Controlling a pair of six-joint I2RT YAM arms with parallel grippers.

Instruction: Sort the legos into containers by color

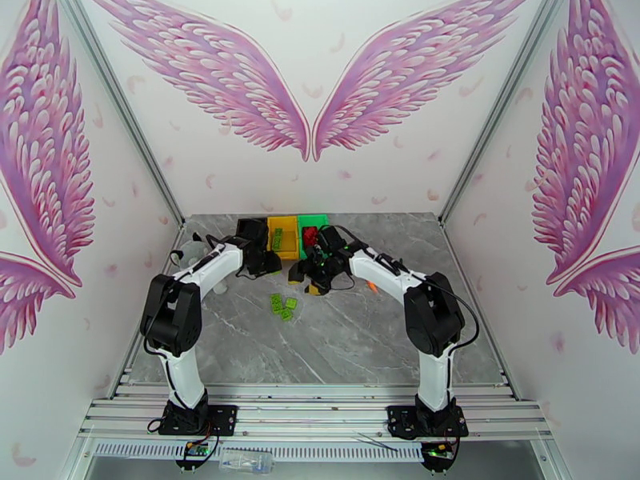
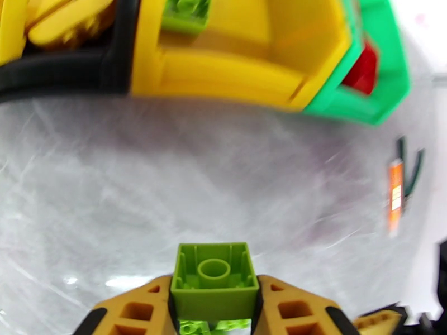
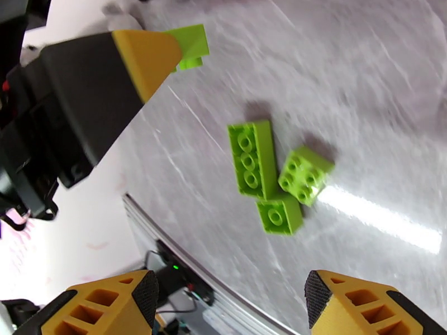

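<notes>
At the bottom centre of the left wrist view, the left gripper [image 2: 214, 308] pinches a square light green brick [image 2: 214, 274] between its orange fingers [image 2: 139, 314]. The brick's hollow underside faces the camera, above the grey marbled tabletop [image 2: 195, 180].

Across the top of the same view runs the row of joined bins. The black bin [image 2: 61, 73] sits at upper left and holds blurred yellow pieces [image 2: 61, 23]. The yellow bin [image 2: 223, 79] sits at centre, with a green brick [image 2: 187, 12] inside at the top edge of the frame. The green bin [image 2: 385, 85] sits at upper right, with a red brick [image 2: 363, 68] inside. An orange stick [image 2: 395, 194] lies on the table at the right edge, apart from the bins.

At the bottom of the right wrist view, the right gripper [image 3: 232, 297] stands with its fingers spread wide. Three loose light green bricks [image 3: 254, 157] lie clustered on the table at centre frame, touching or nearly so. In the top external view, both arms reach toward the bins at the middle of the frame, with the loose cluster just below them.
</notes>
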